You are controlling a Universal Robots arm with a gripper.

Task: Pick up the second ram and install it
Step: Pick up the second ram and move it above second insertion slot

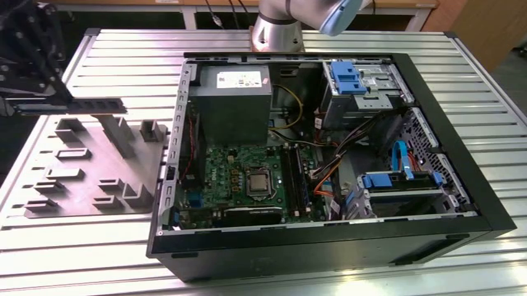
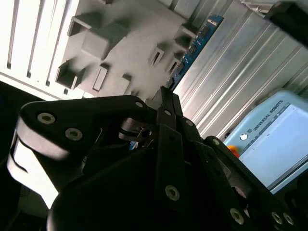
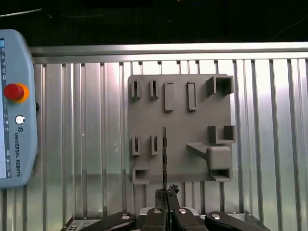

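Note:
The second ram (image 1: 78,106) is a thin dark stick held level above the grey holder tray (image 1: 91,185) at the exterior view's left. My gripper (image 1: 18,102) is shut on it near its middle, and the stick reaches out toward the computer case. In the first wrist view the ram (image 3: 165,154) shows edge-on, running from my gripper (image 3: 166,195) out over the tray (image 3: 192,139). In the second wrist view its blue-green edge (image 2: 195,45) sticks out past my gripper (image 2: 163,96). The motherboard's black slots (image 1: 297,179) lie inside the open case.
The open black computer case (image 1: 329,240) fills the middle of the ribbed metal table (image 1: 494,154), with a power supply (image 1: 234,83), blue drive brackets (image 1: 395,179) and loose cables inside. A teach pendant (image 3: 14,110) lies beside the tray. The arm's base (image 1: 276,31) stands behind the case.

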